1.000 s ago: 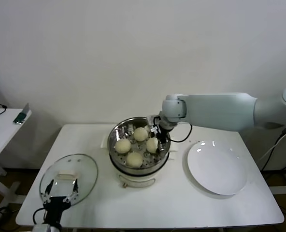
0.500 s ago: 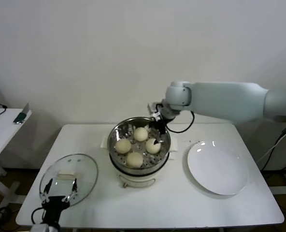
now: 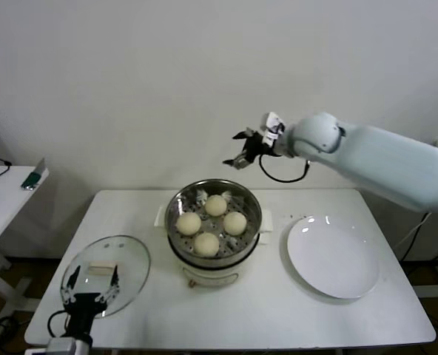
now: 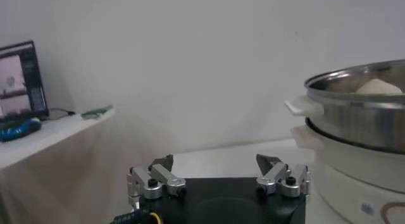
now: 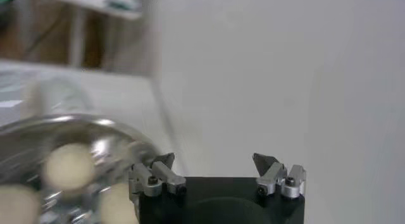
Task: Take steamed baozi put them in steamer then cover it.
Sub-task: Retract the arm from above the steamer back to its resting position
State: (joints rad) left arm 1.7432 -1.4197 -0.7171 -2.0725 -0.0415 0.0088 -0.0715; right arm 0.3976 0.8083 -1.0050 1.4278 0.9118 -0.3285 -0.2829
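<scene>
Four cream baozi inside the uncovered steel steamer, glass cover flat beside it.

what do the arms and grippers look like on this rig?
Right arm: smooth pale blue-white shell, rounded wrist joint, black cable looping under the wrist. Right gripper and left gripper: black body, two silver metal fingers with dark pointed tips and black screws. A yellow marking shows on the left gripper's base.

Light: bright, even and diffuse from overhead; the wall looks flat white.
Shadows: soft and faint under the round shiny steel steamer.
Glare: small highlights on the flat white plate and round clear glass cover.
Blur: right wrist view smears the pale cream-white buns; head view sharp.
</scene>
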